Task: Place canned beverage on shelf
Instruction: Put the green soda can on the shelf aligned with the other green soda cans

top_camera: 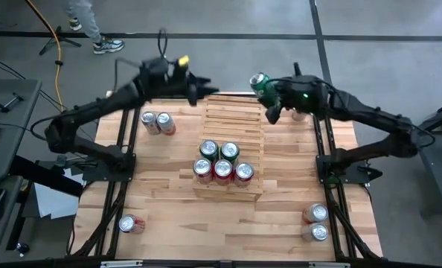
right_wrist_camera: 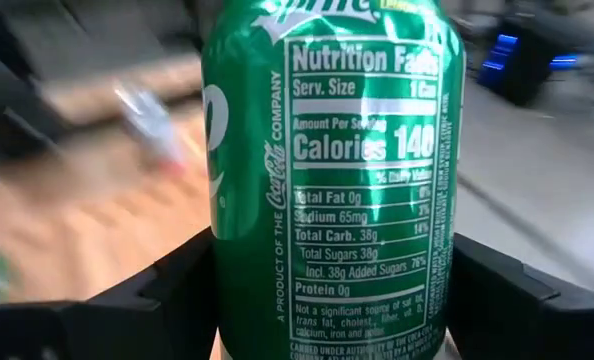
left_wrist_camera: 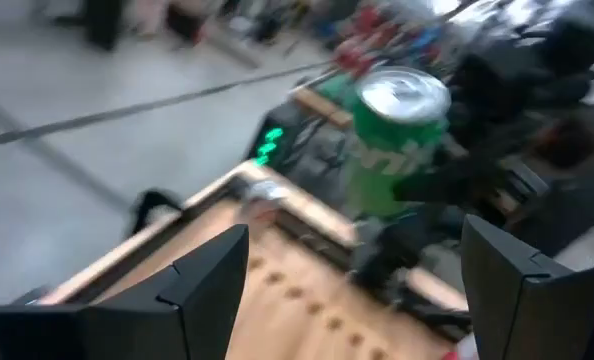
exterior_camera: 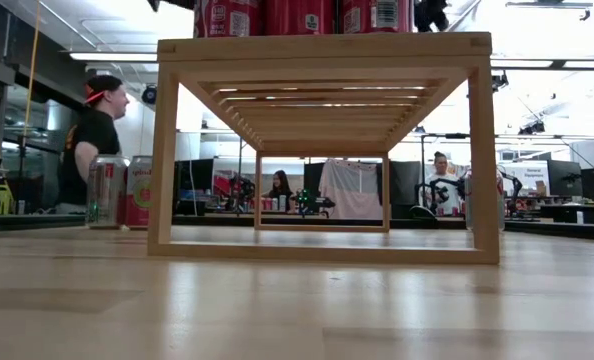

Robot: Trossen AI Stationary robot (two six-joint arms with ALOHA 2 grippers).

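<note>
In right hand (right_wrist_camera: 327, 290) — green can (right_wrist_camera: 332, 170); label legible only here.

Green can (right_wrist_camera: 332, 180) in the right gripper (top_camera: 268, 100): white nutrition lettering, silver top. Shelf (top_camera: 232, 126): pale wood, parallel slats. On it, two green cans (top_camera: 219, 150) and three red cans (top_camera: 222, 170), all silver-topped. Worktop (top_camera: 169, 216): light wood in butcher-block strips, black frame. Loose cans (top_camera: 158, 123) at the left: red and silver. Both arms dark; left gripper (top_camera: 199, 91) black.
</note>
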